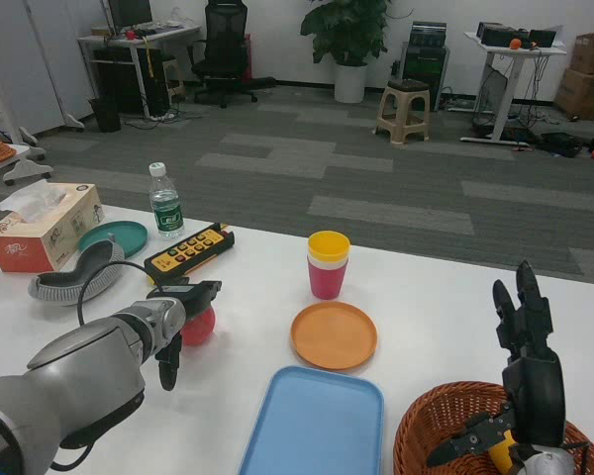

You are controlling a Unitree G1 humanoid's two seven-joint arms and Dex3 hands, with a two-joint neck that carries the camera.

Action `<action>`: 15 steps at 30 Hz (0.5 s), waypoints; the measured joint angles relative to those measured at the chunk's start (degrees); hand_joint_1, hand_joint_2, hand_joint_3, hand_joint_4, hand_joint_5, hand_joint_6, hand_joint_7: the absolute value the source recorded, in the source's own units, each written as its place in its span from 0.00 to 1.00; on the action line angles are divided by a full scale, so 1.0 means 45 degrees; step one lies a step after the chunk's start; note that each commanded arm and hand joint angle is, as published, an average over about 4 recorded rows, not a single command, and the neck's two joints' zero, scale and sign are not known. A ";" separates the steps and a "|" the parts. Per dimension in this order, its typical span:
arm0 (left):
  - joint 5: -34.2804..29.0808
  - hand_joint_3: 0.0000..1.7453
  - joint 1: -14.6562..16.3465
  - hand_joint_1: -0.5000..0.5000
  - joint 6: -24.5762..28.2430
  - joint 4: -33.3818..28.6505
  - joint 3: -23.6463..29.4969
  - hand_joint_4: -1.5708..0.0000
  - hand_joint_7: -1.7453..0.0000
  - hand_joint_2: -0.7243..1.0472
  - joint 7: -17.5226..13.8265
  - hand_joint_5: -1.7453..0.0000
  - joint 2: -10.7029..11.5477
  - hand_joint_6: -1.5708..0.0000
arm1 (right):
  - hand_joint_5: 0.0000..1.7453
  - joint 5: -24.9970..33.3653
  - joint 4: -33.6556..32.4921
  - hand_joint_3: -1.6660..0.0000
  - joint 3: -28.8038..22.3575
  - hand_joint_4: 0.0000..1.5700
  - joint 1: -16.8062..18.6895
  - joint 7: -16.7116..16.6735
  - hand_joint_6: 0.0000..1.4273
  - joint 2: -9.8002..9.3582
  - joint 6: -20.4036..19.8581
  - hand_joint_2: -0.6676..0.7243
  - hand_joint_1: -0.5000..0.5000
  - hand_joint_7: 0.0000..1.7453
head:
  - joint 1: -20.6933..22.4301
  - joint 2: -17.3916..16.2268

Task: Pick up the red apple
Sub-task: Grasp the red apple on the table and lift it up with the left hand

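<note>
Head view: the left hand [178, 315] is reaching in, fingers spread around the round red apple [199, 325] on the white table [426, 297], touching but apparently not yet gripping. Next, I judge, close and lift; the right hand [523, 381] waits open above the brown wicker basket [416, 435].

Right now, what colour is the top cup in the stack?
Yellow, on a pink cup; top cup shows best in head view.
</note>
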 measured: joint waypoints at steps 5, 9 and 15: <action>0.0001 0.05 0.0042 0.02 0.0040 0.0001 0.0108 0.86 0.96 0.34 0.0009 1.00 -0.0005 0.84 | 0.00 0.0000 0.0001 0.95 0.0000 0.00 0.0000 0.0000 0.00 0.0000 0.0000 0.82 0.50 0.04 | 0.0067 -0.0027; 0.0002 0.05 0.0042 0.02 0.0070 0.0000 0.0124 0.64 0.95 0.36 0.0040 1.00 -0.0005 0.74 | 0.00 0.0000 0.0001 0.95 0.0000 0.00 0.0000 0.0000 0.00 0.0001 0.0000 0.82 0.48 0.04 | 0.0114 -0.0110; -0.0002 0.05 0.0043 0.01 0.0079 0.0000 0.0143 0.26 0.92 0.48 0.0100 1.00 -0.0012 0.52 | 0.00 0.0001 0.0001 0.95 0.0002 0.00 0.0000 0.0000 0.00 0.0001 0.0000 0.82 0.50 0.04 | 0.0151 -0.0174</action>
